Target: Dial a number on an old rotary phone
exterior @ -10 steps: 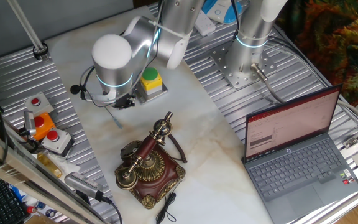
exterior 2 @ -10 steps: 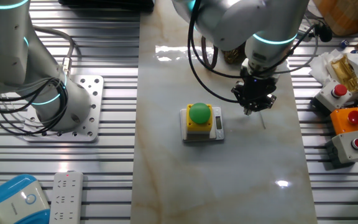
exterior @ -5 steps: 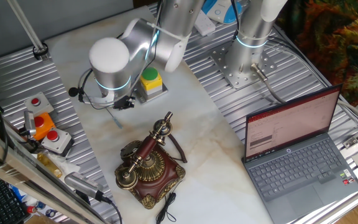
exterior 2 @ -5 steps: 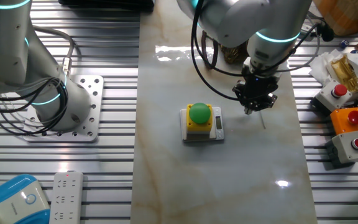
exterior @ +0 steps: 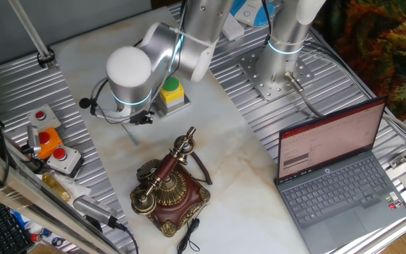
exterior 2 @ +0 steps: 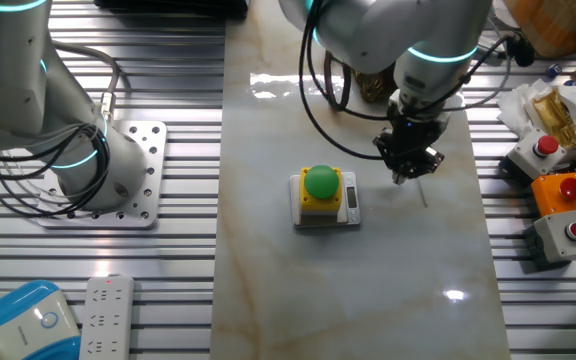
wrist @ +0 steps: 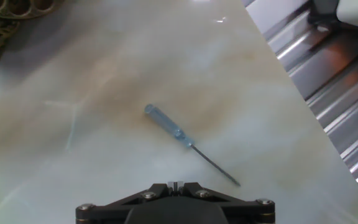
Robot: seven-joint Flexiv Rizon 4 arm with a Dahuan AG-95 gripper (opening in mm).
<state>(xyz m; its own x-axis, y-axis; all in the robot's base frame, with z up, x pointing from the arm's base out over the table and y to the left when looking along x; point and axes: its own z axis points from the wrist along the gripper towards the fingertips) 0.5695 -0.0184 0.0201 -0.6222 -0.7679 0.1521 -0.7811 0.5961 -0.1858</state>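
The old rotary phone point(exterior: 169, 187) stands on the marble top near the front, its handset on the cradle. A bit of its brass shows behind the arm in the other fixed view point(exterior 2: 373, 88), and its brass edge shows at the top left of the hand view point(wrist: 5, 9). My gripper point(exterior: 141, 118) hangs above the marble, away from the phone, next to the yellow box. It also shows in the other fixed view point(exterior 2: 405, 172) and the hand view point(wrist: 176, 185). Its jaws are pressed together with nothing between them. A small blue-handled screwdriver point(wrist: 166, 126) lies on the marble just below it.
A yellow box with a green button point(exterior 2: 320, 192) sits beside the gripper. Grey boxes with red buttons point(exterior 2: 553, 195) stand on the ribbed metal at one side. An open laptop point(exterior: 337, 173) is at the right. A second arm's base point(exterior: 277, 70) is bolted at the back.
The arm's wrist has shifted slightly; the gripper stays over the same spot, still shut. The phone and screwdriver have not moved.
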